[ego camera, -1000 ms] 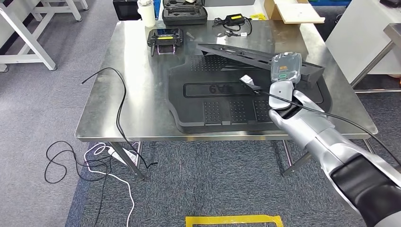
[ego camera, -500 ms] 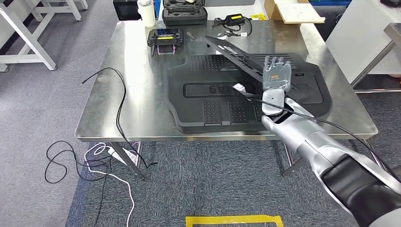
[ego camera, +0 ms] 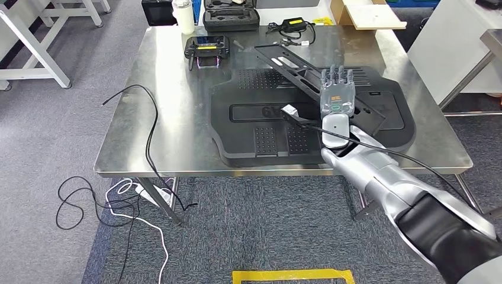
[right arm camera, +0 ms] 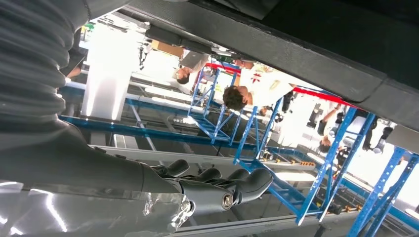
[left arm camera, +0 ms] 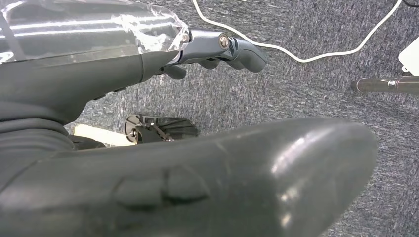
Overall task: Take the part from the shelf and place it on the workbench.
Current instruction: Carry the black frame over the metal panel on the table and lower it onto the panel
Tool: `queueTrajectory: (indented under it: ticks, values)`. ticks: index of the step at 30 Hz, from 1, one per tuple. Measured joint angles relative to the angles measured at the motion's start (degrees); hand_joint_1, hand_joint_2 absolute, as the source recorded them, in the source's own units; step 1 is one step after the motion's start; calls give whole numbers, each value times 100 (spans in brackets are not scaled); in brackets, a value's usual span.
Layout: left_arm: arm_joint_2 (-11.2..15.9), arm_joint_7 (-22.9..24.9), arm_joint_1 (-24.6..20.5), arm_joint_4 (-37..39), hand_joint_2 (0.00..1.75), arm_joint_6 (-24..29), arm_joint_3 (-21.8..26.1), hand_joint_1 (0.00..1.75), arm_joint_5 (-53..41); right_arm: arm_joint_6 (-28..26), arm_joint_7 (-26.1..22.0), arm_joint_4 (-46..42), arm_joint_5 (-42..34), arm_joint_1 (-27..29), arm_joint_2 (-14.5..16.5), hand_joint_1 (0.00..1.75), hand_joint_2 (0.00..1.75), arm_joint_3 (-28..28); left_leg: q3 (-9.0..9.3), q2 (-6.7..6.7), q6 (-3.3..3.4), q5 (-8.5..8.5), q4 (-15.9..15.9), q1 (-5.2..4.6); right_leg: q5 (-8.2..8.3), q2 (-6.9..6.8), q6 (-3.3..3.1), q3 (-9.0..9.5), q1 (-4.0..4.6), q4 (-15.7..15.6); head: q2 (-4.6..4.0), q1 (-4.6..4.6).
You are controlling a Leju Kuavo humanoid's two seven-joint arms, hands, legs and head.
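Observation:
The part (ego camera: 290,64) is a long flat black strip lying slantwise across a large black moulded mat (ego camera: 260,136) on the steel workbench (ego camera: 171,106). My right hand (ego camera: 336,94) hovers palm down over the strip's near half, fingers stretched forward. In the right wrist view the fingers (right arm camera: 222,190) are lightly bent, and background shows between them and the black part (right arm camera: 296,54). My left hand (left arm camera: 148,123) hangs over the grey carpet, its fingers (left arm camera: 232,47) loosely bent and holding nothing.
At the bench's far edge are a black controller (ego camera: 206,47), a white bottle (ego camera: 183,15), a black case (ego camera: 231,15), a charger (ego camera: 293,25) and a cardboard box (ego camera: 367,15). A black cable (ego camera: 151,118) trails off the left side to the floor. Yellow tape (ego camera: 293,276) marks the carpet.
My right hand has swung the part round and lowered it onto the mat. Its fingers, curled over the part a second ago, now lie straight, and the hand has drawn back slightly.

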Motion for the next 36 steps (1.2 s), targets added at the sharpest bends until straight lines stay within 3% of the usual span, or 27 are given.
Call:
queueTrajectory:
  ticks: [5, 11, 15, 22, 29, 36]
  values:
    - [0, 1, 2, 0, 0, 0, 0, 0, 0, -243, -41, 73, -277, -2, 28, 0, 175, 43, 0, 0, 0, 0, 0, 0, 0, 0, 0, 1, 0, 0, 0, -1]
    - [0, 1, 13, 0, 0, 0, 0, 0, 0, -478, -342, 81, -1122, -15, 93, 0, 175, 47, 6, -2, 0, 0, 0, 0, 0, 0, 0, 6, 1, 0, 0, 0]
    - [0, -8, 49, 0, 0, 18, 0, 0, 0, -1064, -549, -200, -1749, -10, 105, 0, 175, 30, 15, 2, 0, 0, 1, 0, 0, 1, 0, 9, 0, 0, 0, -1]
    - [0, -20, 112, 0, 0, 83, 0, 0, 0, -2539, -680, -1754, -2427, 260, -56, 0, 175, -377, 23, 4, 0, -1, 1, 1, -1, 2, -1, 14, -1, 0, 0, 0]
    - [0, -78, 115, 0, 0, 94, 0, 0, 0, -2678, -1160, -3315, -2996, 683, -186, 0, 175, -983, 29, 5, -1, -1, 0, 1, -2, 2, -3, 20, -1, -1, 0, -1]
    - [0, -73, 92, 0, 0, 69, -2, 0, 0, -2678, -1911, -4321, -2175, 1157, -141, 0, 175, -1685, 32, 3, -1, -1, 0, 0, -3, 1, -3, 27, -1, -1, 0, -1]
